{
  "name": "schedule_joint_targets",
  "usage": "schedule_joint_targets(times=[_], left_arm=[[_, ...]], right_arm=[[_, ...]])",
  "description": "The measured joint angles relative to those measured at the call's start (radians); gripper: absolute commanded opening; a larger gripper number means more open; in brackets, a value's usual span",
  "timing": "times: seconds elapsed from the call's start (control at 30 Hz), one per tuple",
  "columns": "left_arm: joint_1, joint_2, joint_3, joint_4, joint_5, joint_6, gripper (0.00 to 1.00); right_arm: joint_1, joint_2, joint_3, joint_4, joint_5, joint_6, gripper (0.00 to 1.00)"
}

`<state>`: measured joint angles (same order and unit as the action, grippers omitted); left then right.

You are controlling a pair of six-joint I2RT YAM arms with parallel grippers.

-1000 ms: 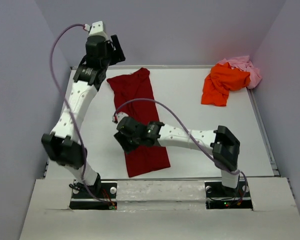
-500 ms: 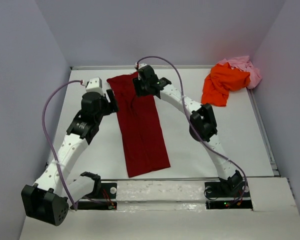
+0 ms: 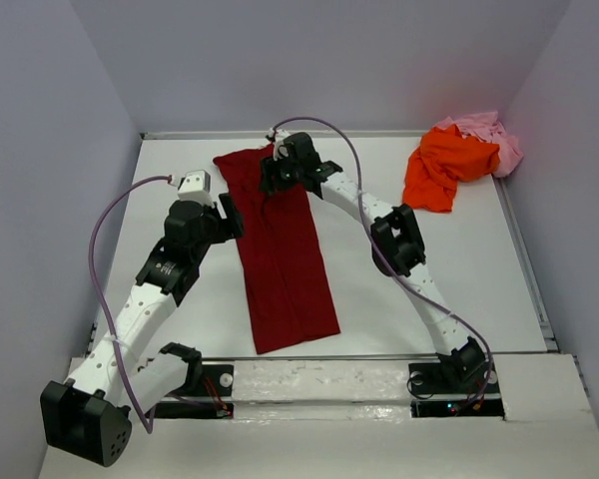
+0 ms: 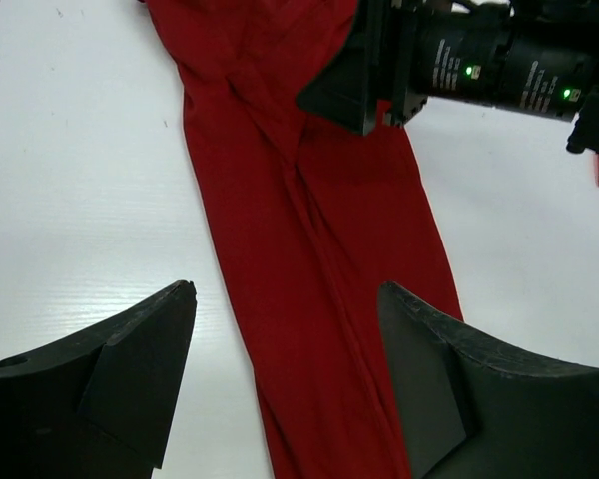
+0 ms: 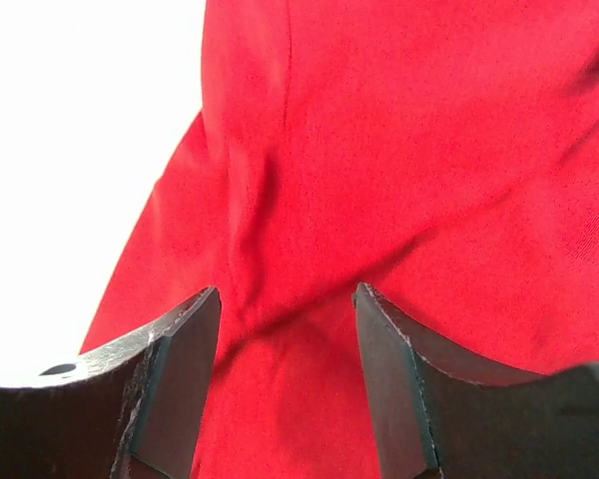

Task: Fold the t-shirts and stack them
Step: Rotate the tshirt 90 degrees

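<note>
The dark red t-shirt (image 3: 285, 259) lies as a long narrow strip down the table's middle, from the far edge to the near edge. My right gripper (image 3: 273, 182) hovers open just over its far end; in the right wrist view red cloth (image 5: 399, 150) fills the space under the open right gripper (image 5: 286, 292), with nothing pinched. Open as well, my left gripper (image 3: 230, 215) sits at the strip's left edge. Between its fingers the left gripper (image 4: 285, 291) frames the red strip (image 4: 309, 239). The orange t-shirt (image 3: 442, 165) and the pink t-shirt (image 3: 489, 133) lie crumpled together at the far right.
The right arm's black wrist (image 4: 459, 60) shows over the shirt's far end in the left wrist view. Grey walls enclose the white table (image 3: 419, 269) on three sides. A purple cable (image 3: 324, 125) loops above the right arm.
The right arm swung from the shirt's near half to its far end. The left arm came down from the back-left corner to the strip's left edge. The strip lies as straight as before.
</note>
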<state>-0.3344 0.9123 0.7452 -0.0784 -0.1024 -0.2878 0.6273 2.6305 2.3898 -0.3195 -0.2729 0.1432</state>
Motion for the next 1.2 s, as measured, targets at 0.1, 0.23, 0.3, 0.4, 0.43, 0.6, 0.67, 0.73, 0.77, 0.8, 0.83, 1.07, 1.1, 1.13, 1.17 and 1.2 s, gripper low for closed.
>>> schedule_joint_targets(times=[0.1,0.23,0.3,0.4,0.43,0.6,0.67,0.73,0.77,0.8,0.83,1.07,1.1,1.13,1.17,1.2], left_arm=[[0.0,0.0,0.0,0.001,0.002,0.003,0.82],[0.0,0.0,0.0,0.003,0.006,0.006,0.82],[0.0,0.0,0.0,0.004,0.009,0.009,0.82],[0.0,0.0,0.0,0.007,0.012,0.011,0.82],[0.0,0.0,0.0,0.007,0.013,0.011,0.82],[0.0,0.002,0.0,0.007,0.017,0.012,0.82],[0.0,0.002,0.0,0.007,0.017,0.013,0.82],[0.0,0.002,0.0,0.007,0.017,0.014,0.82],[0.0,0.002,0.0,0.007,0.017,0.014,0.82],[0.0,0.002,0.0,0.007,0.017,0.014,0.82],[0.0,0.002,0.0,0.007,0.017,0.014,0.82],[0.0,0.002,0.0,0.007,0.019,0.014,0.82],[0.0,0.002,0.0,0.007,0.019,0.014,0.82],[0.0,0.002,0.0,0.007,0.02,0.014,0.82],[0.0,0.002,0.0,0.007,0.019,0.015,0.82],[0.0,0.002,0.0,0.007,0.019,0.014,0.82]], right_arm=[[-0.021,0.027,0.069,0.039,-0.029,0.032,0.63],[-0.055,0.039,0.078,0.064,-0.064,0.073,0.63],[-0.074,0.056,0.078,0.067,-0.09,0.098,0.64],[-0.109,0.095,0.078,0.063,-0.129,0.132,0.64],[-0.119,0.109,0.078,0.056,-0.143,0.142,0.64],[-0.151,0.119,0.083,0.058,-0.188,0.172,0.65],[-0.156,0.119,0.084,0.05,-0.191,0.178,0.65],[-0.159,0.119,0.084,0.048,-0.19,0.184,0.65],[-0.162,0.119,0.083,0.046,-0.187,0.188,0.65],[-0.162,0.119,0.083,0.045,-0.183,0.19,0.65],[-0.163,0.118,0.081,0.043,-0.174,0.19,0.65],[-0.205,0.089,0.047,0.005,-0.143,0.194,0.65],[-0.214,0.083,0.039,0.001,-0.14,0.193,0.65],[-0.226,0.077,0.031,-0.003,-0.137,0.193,0.65],[-0.243,0.069,0.021,-0.011,-0.128,0.19,0.65],[-0.254,0.064,0.017,-0.015,-0.122,0.188,0.65]])
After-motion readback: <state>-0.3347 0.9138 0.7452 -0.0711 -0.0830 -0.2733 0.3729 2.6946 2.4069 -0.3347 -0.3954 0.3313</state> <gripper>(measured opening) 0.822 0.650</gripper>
